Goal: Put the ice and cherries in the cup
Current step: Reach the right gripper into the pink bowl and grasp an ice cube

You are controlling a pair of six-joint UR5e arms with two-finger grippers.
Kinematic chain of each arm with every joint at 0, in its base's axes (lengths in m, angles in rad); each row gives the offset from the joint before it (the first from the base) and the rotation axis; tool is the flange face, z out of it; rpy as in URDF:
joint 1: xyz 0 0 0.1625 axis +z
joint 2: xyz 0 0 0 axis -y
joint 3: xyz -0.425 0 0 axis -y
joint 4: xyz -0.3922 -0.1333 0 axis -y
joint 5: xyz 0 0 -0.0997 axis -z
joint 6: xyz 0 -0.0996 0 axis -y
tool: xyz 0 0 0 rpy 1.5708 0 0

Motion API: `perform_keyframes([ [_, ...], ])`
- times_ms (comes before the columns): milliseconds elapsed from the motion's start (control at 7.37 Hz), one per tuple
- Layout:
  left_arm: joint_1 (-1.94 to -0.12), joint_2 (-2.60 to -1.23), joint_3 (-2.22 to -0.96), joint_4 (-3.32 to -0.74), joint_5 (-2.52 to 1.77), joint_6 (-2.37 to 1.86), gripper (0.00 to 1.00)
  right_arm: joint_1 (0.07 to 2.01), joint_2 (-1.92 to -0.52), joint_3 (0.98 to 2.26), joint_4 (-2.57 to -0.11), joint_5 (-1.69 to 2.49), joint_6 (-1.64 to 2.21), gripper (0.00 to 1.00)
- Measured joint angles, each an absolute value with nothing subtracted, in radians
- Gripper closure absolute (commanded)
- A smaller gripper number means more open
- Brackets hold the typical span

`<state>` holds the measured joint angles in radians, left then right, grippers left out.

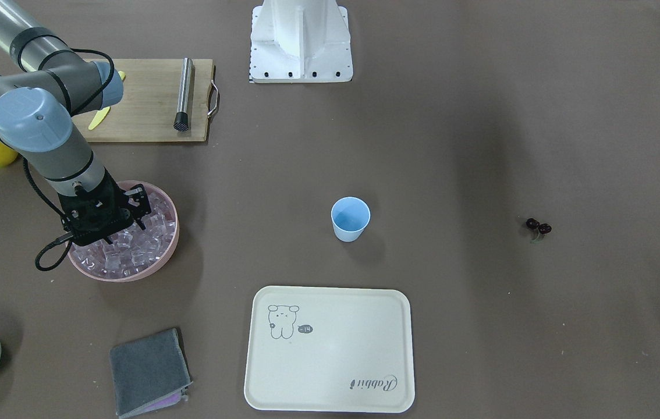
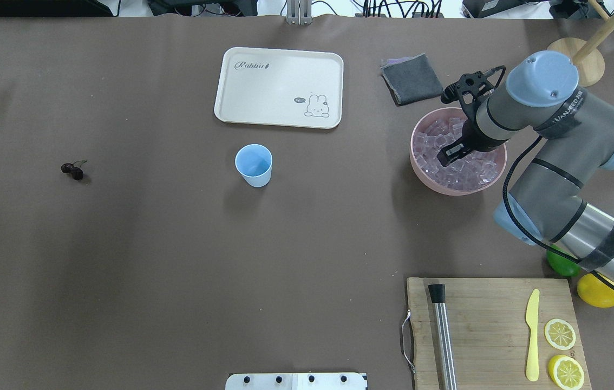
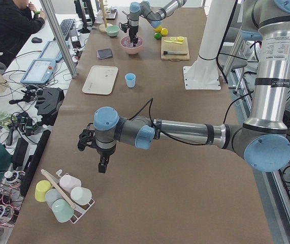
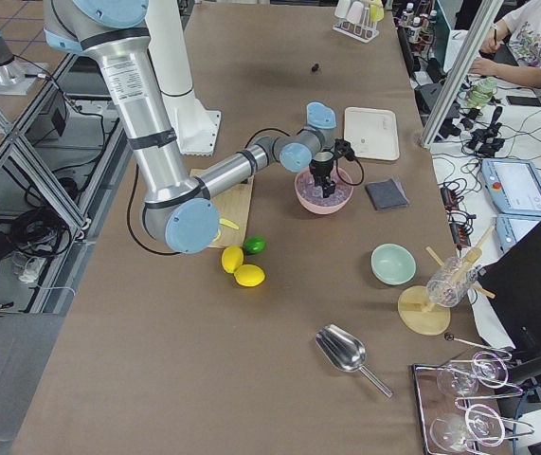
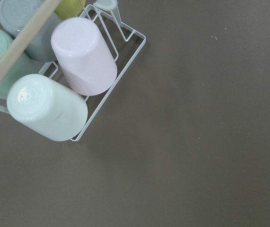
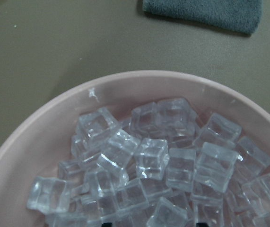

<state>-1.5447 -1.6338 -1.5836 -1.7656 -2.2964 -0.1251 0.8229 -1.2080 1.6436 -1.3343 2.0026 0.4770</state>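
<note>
From across the desk [image 1: 481, 116], the right arm reaches down into the pink bowl [image 1: 177, 233]. The right tool [image 1: 126, 226] sits low among the ice [image 1: 146, 244] heaped there. The cup [image 1: 350, 219] stands upright and empty near the middle of the desk, well apart from the bowl. The cherries [image 1: 538, 227] lie on bare desk, well off on the cup's other side. A cream tray [image 1: 330, 349] lies near the cup and a grey cloth [image 1: 149, 372] lies near the bowl.

From behind the robot the line-up reads bowl, cup, cherries across the desk. One dark finger [image 2: 449, 155] reaches down onto the cubes.

From the left end, the near left arm stretches low over the desk. The left tool [image 3: 102, 165] hangs near a wire rack [image 3: 63, 195] of pastel cups. I cannot tell from here whether it is open or closed.

From the right end, the right tool stands upright in the pink bowl, and the cherries are a dark speck far up the desk.

The left wrist camera shows only the rack's cups and bare desk, so the left tool's state stays unclear to me.

The right wrist camera looks straight into the bowl. Two dark fingertips [image 6: 107, 224] peek in at the bottom edge, spread wide with several cubes between them and gripping none, so the right tool is open.
</note>
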Motion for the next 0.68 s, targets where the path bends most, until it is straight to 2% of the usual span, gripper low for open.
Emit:
perform_keyframes([
  [136, -1.544, -1.633, -1.582, -1.766, -2.296, -0.124, 0.02, 0.821, -1.208, 1.644, -1.334, 1.999, 0.476, 0.61],
  [679, -1.543, -1.636, -1.562, -1.781, -2.296, -0.121, 0.02, 0.818, -1.211, 1.650, -1.335, 1.991, 0.481, 0.68],
])
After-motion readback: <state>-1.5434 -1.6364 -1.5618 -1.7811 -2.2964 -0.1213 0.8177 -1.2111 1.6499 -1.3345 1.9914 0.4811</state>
